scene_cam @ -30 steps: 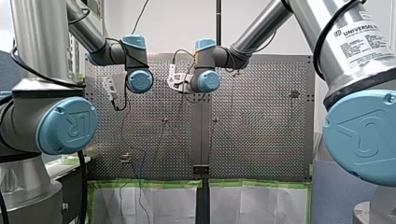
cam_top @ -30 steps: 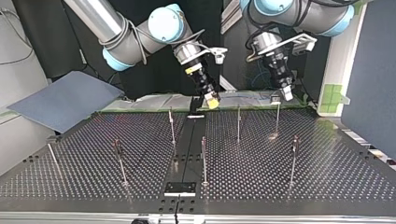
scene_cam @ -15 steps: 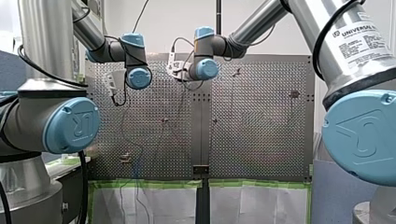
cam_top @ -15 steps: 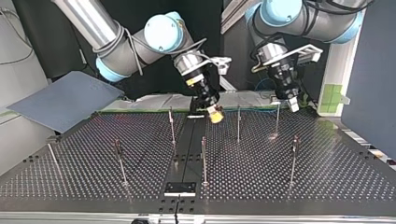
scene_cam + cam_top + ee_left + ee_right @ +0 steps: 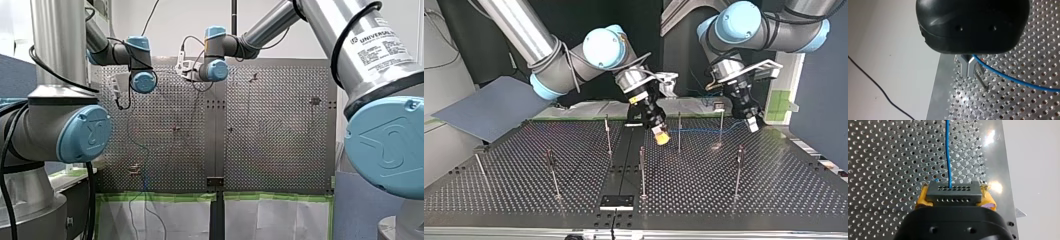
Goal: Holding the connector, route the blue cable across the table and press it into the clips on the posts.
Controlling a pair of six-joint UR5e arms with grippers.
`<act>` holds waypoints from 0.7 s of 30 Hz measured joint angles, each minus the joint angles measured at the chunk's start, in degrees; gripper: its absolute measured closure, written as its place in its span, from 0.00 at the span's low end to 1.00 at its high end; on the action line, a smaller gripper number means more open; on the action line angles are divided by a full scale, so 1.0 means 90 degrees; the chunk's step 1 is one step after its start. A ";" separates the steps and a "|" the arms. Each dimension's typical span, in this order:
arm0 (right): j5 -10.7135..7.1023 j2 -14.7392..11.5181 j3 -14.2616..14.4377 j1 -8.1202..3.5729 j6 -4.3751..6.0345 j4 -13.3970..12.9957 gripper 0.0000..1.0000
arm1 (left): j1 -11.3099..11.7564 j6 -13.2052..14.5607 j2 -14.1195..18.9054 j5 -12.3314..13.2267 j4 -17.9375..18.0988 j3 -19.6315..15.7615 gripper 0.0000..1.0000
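**Connector clamped, blue cable strung along the far side**

In the top view, my right gripper (image 5: 661, 137) hangs at about 12 o'clock from the middle of the perforated metal table (image 5: 514, 195). Its yellow pads (image 5: 922, 198) are clamped on the black, boxy connector (image 5: 953, 193), whose long axis lies across the fingers with its pinholed face pointing ahead. The thin blue cable (image 5: 699, 130) leaves that face along the 9-to-3 line, past two slim metal posts (image 5: 679, 131). It ends at my left gripper (image 5: 752, 125), at about 2 o'clock, whose metal fingers (image 5: 965, 67) are pinched together on it.
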 joint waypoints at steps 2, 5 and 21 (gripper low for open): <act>-0.0001 0.0075 -0.0114 0.0011 0.0001 0.0031 1.00 | 0.0126 -0.0048 -0.0025 0.0126 0.0024 0.0025 1.00; -0.0001 0.0188 -0.0231 0.0034 -0.0004 0.0067 1.00 | 0.0284 -0.0126 -0.0115 0.0301 0.0067 0.0084 1.00; -0.0009 0.0472 -0.0501 0.0058 -0.0038 0.0073 1.00 | 0.0640 -0.0439 -0.0458 0.0809 0.0221 0.0530 1.00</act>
